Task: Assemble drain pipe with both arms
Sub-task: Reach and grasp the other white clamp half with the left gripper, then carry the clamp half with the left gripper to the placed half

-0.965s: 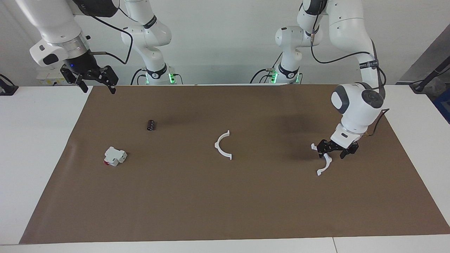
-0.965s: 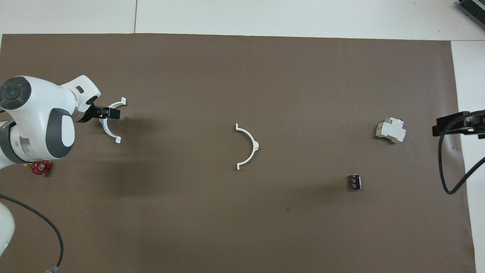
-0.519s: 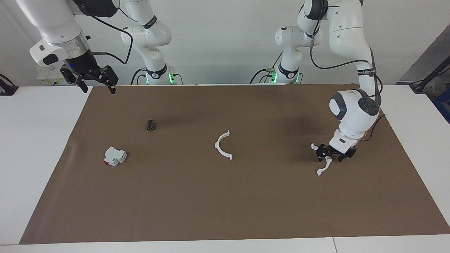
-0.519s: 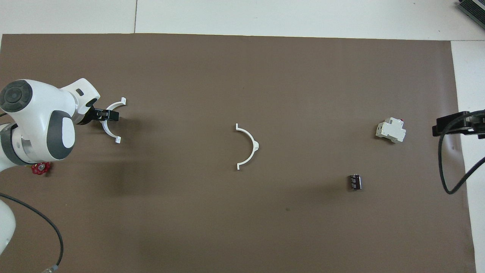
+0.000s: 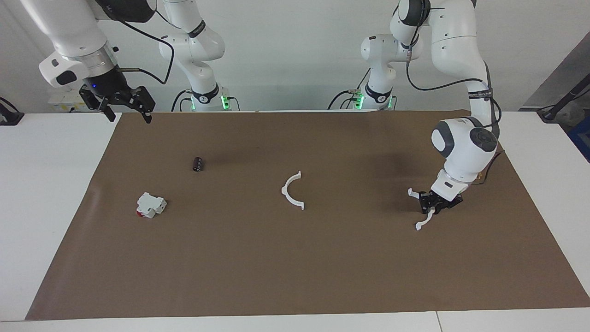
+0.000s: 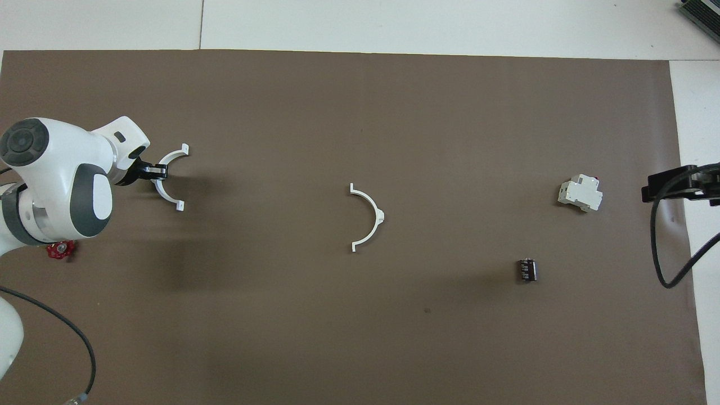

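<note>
One white half-ring arc of the drain pipe lies flat in the middle of the brown mat; it also shows in the overhead view. The second arc lies toward the left arm's end of the table, seen from above too. My left gripper is down at the mat and shut on the middle of this arc, as the overhead view shows. My right gripper waits open and empty in the air over the mat's edge at the right arm's end.
A white blocky part with a red end and a small dark cylinder lie toward the right arm's end. A small red valve lies under the left arm's wrist. The brown mat covers most of the white table.
My left gripper came down around the arc and its fingers closed on it; the arc shifted slightly. The right arm and the middle arc have not moved.
</note>
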